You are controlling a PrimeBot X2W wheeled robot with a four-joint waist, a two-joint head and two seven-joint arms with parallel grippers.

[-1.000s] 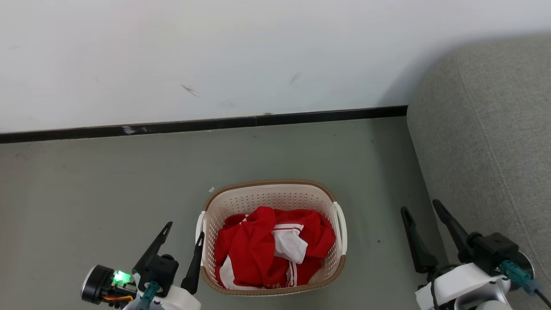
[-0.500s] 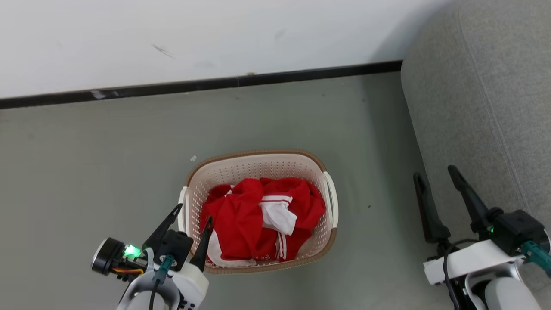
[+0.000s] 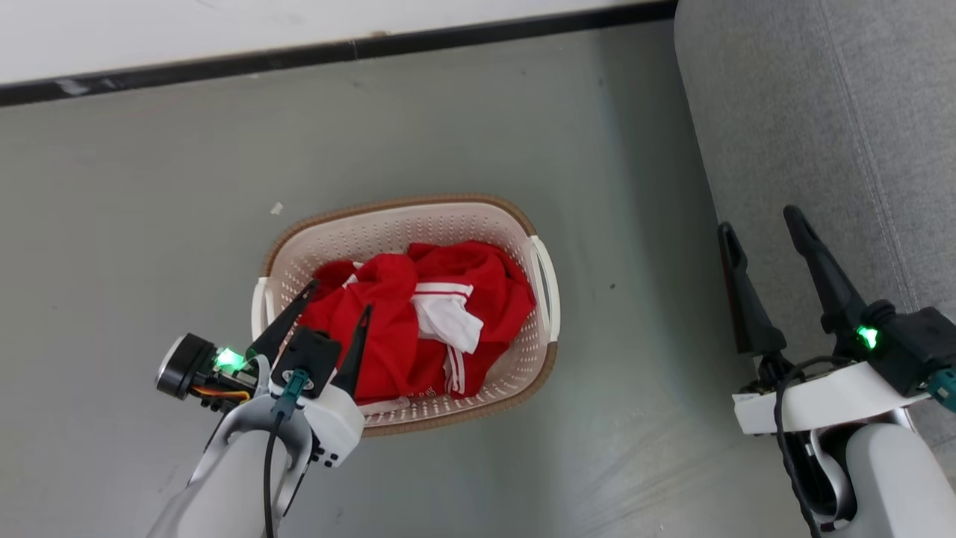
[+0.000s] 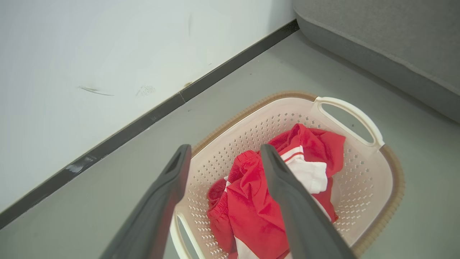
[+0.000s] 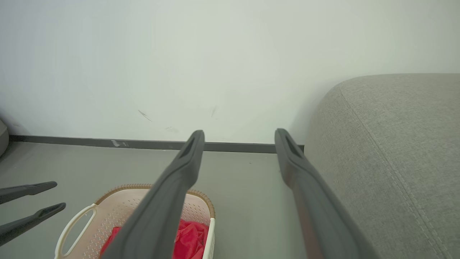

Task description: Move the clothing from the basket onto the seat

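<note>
Head view: clothing beneath left gripper

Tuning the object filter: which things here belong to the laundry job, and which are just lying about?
Job: red clothing, basket, grey sofa.
Lying about: small white scrap on the floor, black baseboard, wall.

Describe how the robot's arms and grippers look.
Both the left gripper and right gripper have two long, tapering dark fingers on black mounts with green lights. Forearms are pale grey-white. Black cables and teal connectors sit at both wrists; the left adds orange-yellow wires.
</note>
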